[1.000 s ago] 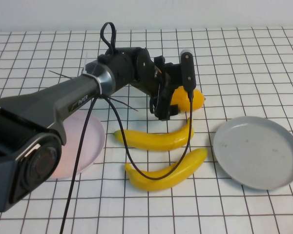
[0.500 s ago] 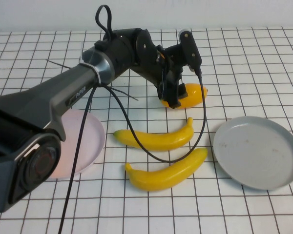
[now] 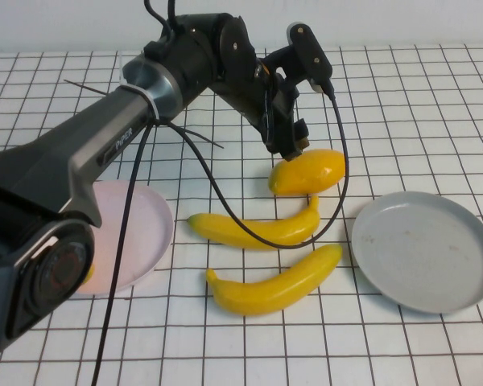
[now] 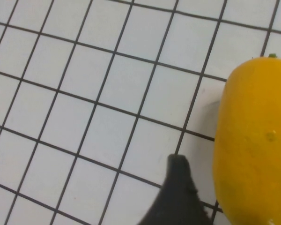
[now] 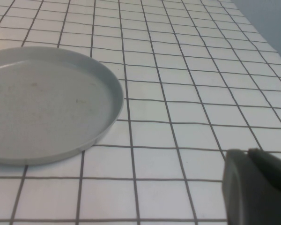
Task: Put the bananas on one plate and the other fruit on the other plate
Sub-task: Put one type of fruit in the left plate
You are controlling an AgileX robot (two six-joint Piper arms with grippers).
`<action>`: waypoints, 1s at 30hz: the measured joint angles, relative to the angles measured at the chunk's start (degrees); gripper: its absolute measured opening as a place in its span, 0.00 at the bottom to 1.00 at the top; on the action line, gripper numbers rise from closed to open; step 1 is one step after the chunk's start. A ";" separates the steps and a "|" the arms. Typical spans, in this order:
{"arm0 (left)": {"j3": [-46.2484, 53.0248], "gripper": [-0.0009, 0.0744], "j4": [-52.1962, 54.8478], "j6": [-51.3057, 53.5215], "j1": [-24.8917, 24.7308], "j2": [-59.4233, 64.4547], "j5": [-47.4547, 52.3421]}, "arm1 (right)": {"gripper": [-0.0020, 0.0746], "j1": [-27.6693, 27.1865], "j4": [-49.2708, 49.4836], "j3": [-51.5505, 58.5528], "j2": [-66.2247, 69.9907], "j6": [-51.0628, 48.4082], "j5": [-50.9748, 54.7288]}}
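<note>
Broadly, the white black-gridded worktop (image 3: 435, 96) lies open along its far edge. Round grey plate (image 3: 425, 251) sits right, round pale pink plate (image 3: 137, 233) left behind the arm. Two long yellow bananas (image 3: 258, 231) lie between, long axes left-right. A plump orange-yellow fruit (image 3: 307, 171) points right; the left tool (image 3: 291, 147) hovers just above it, spread unclear. The right tool (image 5: 255, 187) is near the grey plate, spread unclear.

We see two yellow bananas (image 3: 258, 231) (image 3: 275, 282) lying between pink plate (image 3: 137, 233) and grey plate (image 3: 425, 251); orange-yellow fruit (image 3: 307, 171) just behind them. Left gripper (image 3: 290, 147) hovers above fruit; right gripper (image 5: 255, 187) near grey plate.
</note>
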 joint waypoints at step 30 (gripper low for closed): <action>-0.21 0.90 -2.26 -1.28 0.04 4.44 0.47 | 0.01 0.00 0.00 0.00 0.00 0.00 0.00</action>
